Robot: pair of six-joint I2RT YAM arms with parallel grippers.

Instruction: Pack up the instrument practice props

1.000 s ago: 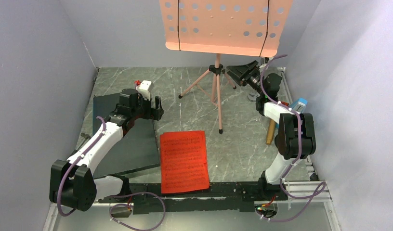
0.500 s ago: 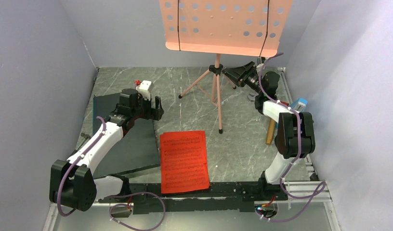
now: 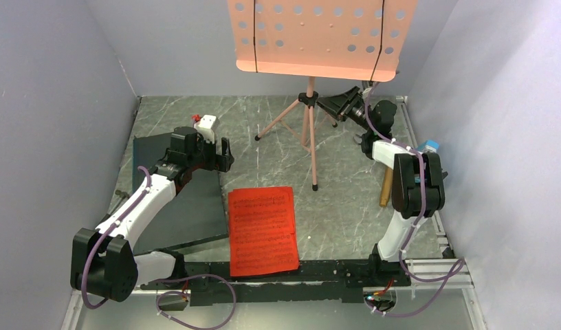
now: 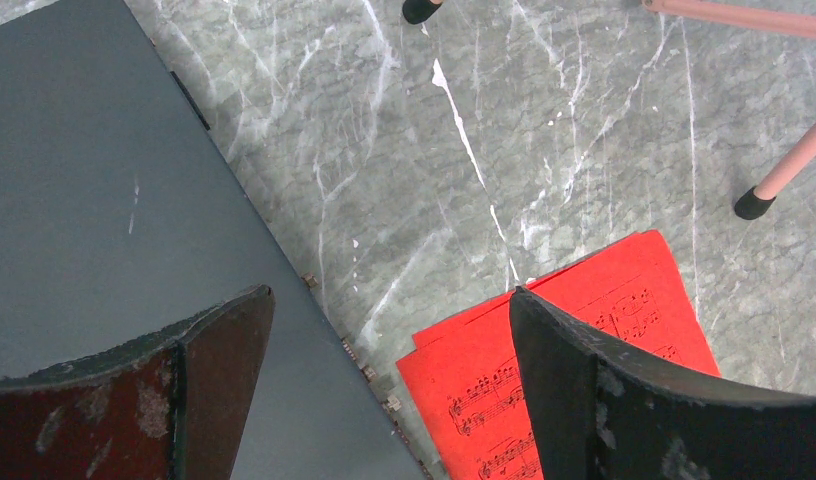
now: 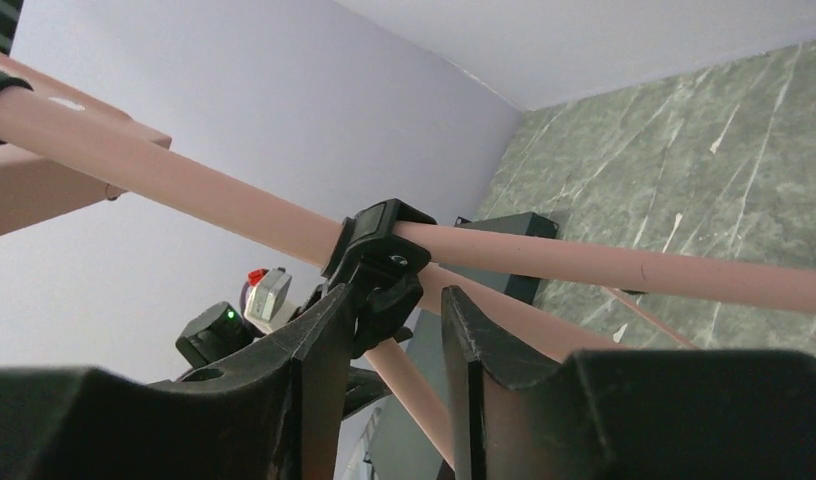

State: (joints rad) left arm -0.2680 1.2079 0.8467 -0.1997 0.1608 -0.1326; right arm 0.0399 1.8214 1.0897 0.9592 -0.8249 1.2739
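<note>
The pink music stand (image 3: 319,34) stands at the back, its black tripod hub (image 3: 307,98) under the perforated desk. My right gripper (image 3: 335,104) is closing, level with the hub and just right of it. In the right wrist view the hub (image 5: 379,250) sits right at the tips of my right gripper (image 5: 396,295), unclamped, with a pink leg behind the gap. The red sheet-music pages (image 3: 262,230) lie flat at the front. My left gripper (image 3: 216,152) is open and empty, over bare floor (image 4: 389,330) between the pages (image 4: 464,390) and the slab. The blue metronome (image 3: 427,146) peeks out behind the right arm. I cannot identify the microphone.
A large dark flat slab (image 3: 174,199) lies under the left arm and shows in the left wrist view (image 4: 84,200). A tan rod-shaped thing (image 3: 386,189) lies beside the right arm. The stand's legs (image 3: 312,148) splay over the middle floor. Walls close in on three sides.
My right gripper has moved left and back, closer to the stand's tripod hub. The left arm, pages and stand have not moved.
</note>
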